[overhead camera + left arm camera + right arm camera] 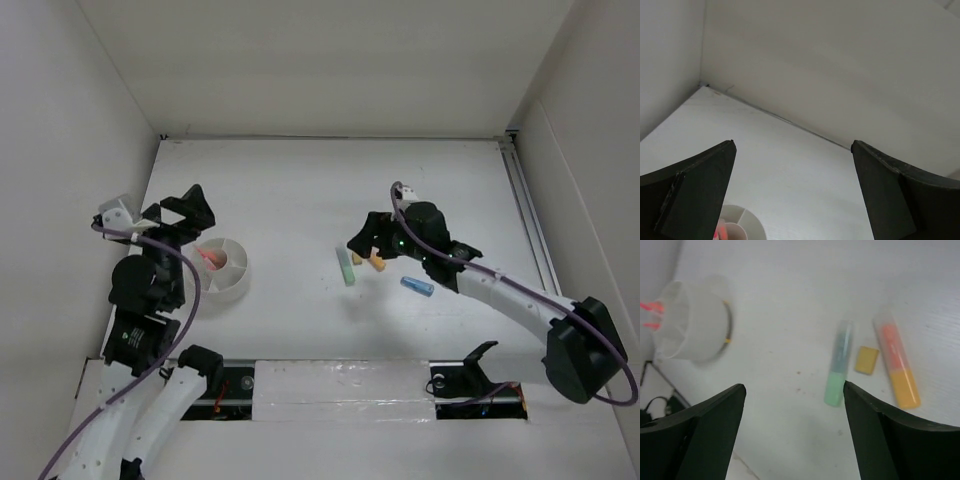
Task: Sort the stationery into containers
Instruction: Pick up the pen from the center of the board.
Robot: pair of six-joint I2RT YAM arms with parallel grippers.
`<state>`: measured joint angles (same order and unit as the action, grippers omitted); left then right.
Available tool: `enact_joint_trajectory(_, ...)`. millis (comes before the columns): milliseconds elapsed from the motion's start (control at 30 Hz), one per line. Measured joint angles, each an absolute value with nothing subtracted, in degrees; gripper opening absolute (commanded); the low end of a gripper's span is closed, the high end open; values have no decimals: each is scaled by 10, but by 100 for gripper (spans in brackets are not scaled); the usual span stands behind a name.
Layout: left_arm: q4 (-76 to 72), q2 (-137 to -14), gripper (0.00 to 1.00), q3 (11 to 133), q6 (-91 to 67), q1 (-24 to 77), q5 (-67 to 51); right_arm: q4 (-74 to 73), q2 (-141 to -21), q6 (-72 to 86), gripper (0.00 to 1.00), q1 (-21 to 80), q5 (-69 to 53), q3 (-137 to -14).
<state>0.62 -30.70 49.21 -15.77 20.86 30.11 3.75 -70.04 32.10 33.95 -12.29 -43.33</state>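
The left gripper (793,143) stood with its jaws wide apart and nothing between them. It hung above the white table (300,190), just beyond the far-left rim of the round tub (222,265). In its wrist view only a sliver of that tub showed at the bottom edge, with bare tabletop and the back wall (840,60) ahead. Thin pink pens (212,257) lay in one of the tub's wedge compartments, towards the left gripper's side.

The right gripper (794,385) was also spread open and held nothing. It hovered over the middle of the table, well apart from the tub. Just beside its right finger (900,440) lay the green marker (839,365). The small yellow block (866,360) sat close beside it, and the orange marker (897,365) lay just past the block. All three were flat on the table, and the two markers ran roughly parallel. The top view showed the blue marker (417,287) alone, near the right arm's forearm. A purple cable (190,290) looped down the left arm, and a metal rail (530,220) ran along the table's right edge.
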Motion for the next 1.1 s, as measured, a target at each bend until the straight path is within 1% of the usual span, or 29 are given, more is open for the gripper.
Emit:
enact_joint_trajectory(100,38,-260,100,492,-176,209,250,-42,-742,310,76,356,-52,-464)
enact_joint_trajectory(167,59,-242,100,492,-181,209,222,-80,-759,307,76,373,-11,-480)
enact_joint_trajectory(300,102,-211,100,471,-201,209,208,-121,-780,300,70,404,46,-496)
enact_joint_trajectory(400,135,-198,100,458,-217,209,212,-142,-817,300,70,423,68,-516)
enact_joint_trajectory(533,147,-197,100,456,-227,209,206,-162,-897,302,65,447,99,-564)
enact_joint_trajectory(600,150,-199,100,456,-230,209,201,-167,-940,302,65,457,111,-591)
enact_joint_trajectory(733,155,-205,100,456,-235,209,195,-178,-995,305,64,473,126,-623)
enact_joint_trajectory(800,156,-208,100,456,-237,209,192,-192,-1019,308,61,479,138,-642)
enact_joint_trajectory(867,158,-209,100,455,-238,209,189,-203,-1037,312,60,483,150,-656)
enact_joint_trajectory(900,158,-208,100,456,-239,209,188,-209,-1044,313,55,485,156,-662)
enact_joint_trajectory(1100,159,-206,100,456,-240,209,186,-235,-1054,324,55,491,179,-667)
